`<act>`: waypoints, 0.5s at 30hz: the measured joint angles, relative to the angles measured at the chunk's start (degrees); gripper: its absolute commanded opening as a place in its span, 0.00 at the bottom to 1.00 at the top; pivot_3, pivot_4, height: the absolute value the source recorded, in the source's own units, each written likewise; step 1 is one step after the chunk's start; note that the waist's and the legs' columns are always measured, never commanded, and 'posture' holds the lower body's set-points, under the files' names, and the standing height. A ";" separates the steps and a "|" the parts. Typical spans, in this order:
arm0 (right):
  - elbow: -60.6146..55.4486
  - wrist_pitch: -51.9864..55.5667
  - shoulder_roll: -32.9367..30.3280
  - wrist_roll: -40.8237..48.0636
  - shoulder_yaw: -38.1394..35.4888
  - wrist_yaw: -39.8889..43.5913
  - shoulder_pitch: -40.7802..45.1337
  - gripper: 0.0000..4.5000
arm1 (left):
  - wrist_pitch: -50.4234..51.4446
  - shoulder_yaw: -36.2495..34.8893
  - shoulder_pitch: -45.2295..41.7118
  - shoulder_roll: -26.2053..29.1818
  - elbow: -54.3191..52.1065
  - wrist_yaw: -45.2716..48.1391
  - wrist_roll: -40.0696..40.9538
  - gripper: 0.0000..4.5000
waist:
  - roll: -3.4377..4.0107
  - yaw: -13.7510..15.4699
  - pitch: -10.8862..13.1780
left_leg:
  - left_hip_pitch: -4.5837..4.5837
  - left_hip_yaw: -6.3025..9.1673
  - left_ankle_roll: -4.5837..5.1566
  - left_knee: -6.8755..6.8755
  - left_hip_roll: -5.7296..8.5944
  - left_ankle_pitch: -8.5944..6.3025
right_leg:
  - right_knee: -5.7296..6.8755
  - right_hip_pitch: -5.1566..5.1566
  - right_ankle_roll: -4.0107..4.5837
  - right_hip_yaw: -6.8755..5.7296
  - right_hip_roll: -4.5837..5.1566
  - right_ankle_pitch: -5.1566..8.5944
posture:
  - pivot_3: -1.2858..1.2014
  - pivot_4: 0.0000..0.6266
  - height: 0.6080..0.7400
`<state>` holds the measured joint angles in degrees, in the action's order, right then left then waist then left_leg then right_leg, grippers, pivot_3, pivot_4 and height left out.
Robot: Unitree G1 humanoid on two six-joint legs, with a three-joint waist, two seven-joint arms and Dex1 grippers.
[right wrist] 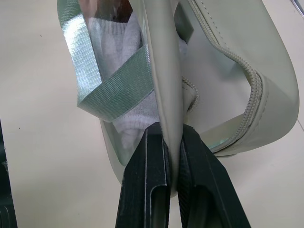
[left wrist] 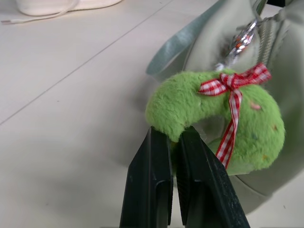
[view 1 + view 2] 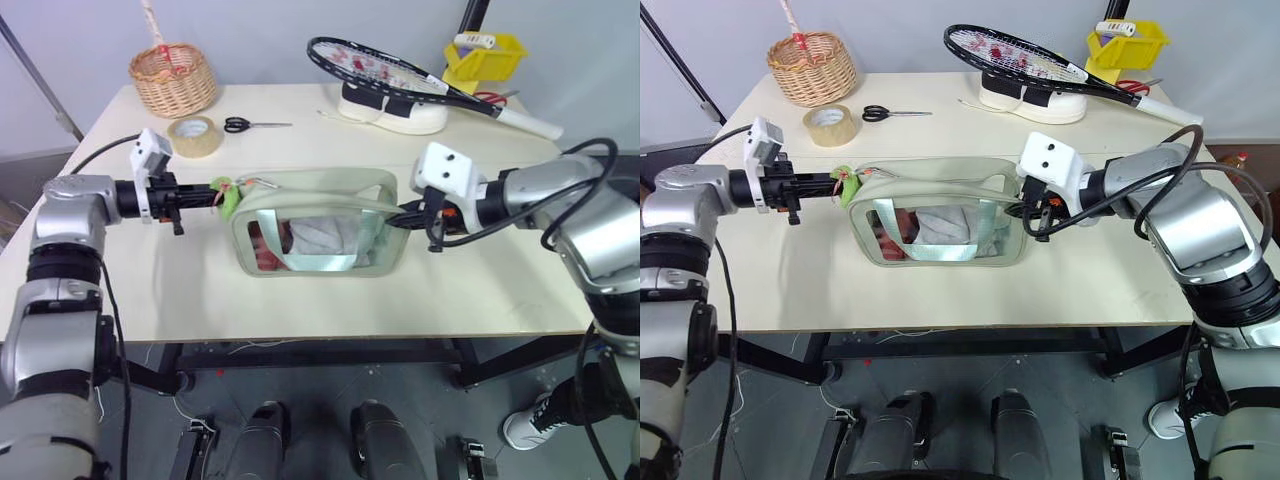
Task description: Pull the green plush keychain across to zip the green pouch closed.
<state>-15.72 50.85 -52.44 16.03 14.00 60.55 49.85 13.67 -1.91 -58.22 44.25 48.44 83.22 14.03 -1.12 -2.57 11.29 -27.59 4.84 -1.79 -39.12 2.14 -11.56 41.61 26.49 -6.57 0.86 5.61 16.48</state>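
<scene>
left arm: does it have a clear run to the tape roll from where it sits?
Probably yes: the tape roll lies on bare tabletop just beyond the left gripper, nothing between. But its fingers are shut on the green plush keychain, so it must release first.

Pouch (image 3: 318, 235) mid-table (image 3: 330, 300). Keychain (image 3: 227, 197) at its left end. Tape (image 3: 194, 136) behind-left, basket (image 3: 173, 79) further back. Scissors (image 3: 252, 124) right of tape. Racket (image 3: 400, 72) on shoe (image 3: 395, 110) back right; bin (image 3: 484, 58) behind.
</scene>
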 measured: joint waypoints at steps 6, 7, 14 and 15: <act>-0.21 0.01 -0.11 0.04 -0.64 -0.42 -0.72 0.00 | 8.44 0.00 -3.02 3.84 -3.00 6.66 1.85 0.01 | 0.00 0.14 0.00 | 0.01 0.01 0.00 -0.02 -0.01 0.00 | 0.00 -0.05 0.00 -0.02 0.00 0.00 | 0.52 0.24 0.39; -0.24 0.00 -0.16 0.01 -0.71 -0.48 -0.89 0.00 | 10.86 -0.15 -3.66 3.30 -4.42 6.65 2.77 0.01 | 0.00 0.24 0.00 | 0.01 0.03 0.00 -0.03 -0.01 0.00 | -0.01 -0.08 0.00 -0.02 0.00 0.00 | 0.52 0.24 0.39; -0.16 -1.17 0.00 -0.19 -0.14 -0.64 -1.16 0.00 | 13.85 1.55 -6.82 -8.99 -10.62 0.38 4.09 0.01 | -0.03 0.24 -0.01 | 0.04 0.02 0.00 -0.07 0.02 0.00 | 0.01 -0.11 -0.04 -0.04 0.03 -0.02 | 0.52 0.24 0.39; -0.15 -1.25 0.00 -0.19 0.03 -0.64 -1.19 0.00 | 13.95 2.36 -6.82 -9.75 -10.62 0.07 3.90 0.01 | -0.03 0.02 -0.01 | 0.03 0.01 0.00 -0.06 0.03 0.00 | 0.03 -0.09 -0.04 -0.02 0.02 -0.02 | 0.52 0.24 0.39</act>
<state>-15.87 49.60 -52.45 15.84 14.03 59.91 48.67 27.62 0.45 -65.04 34.50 37.82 83.30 17.92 -1.15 -2.55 11.28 -27.55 4.85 -1.79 -39.18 2.17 -11.55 41.63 26.40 -6.61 0.83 5.64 16.47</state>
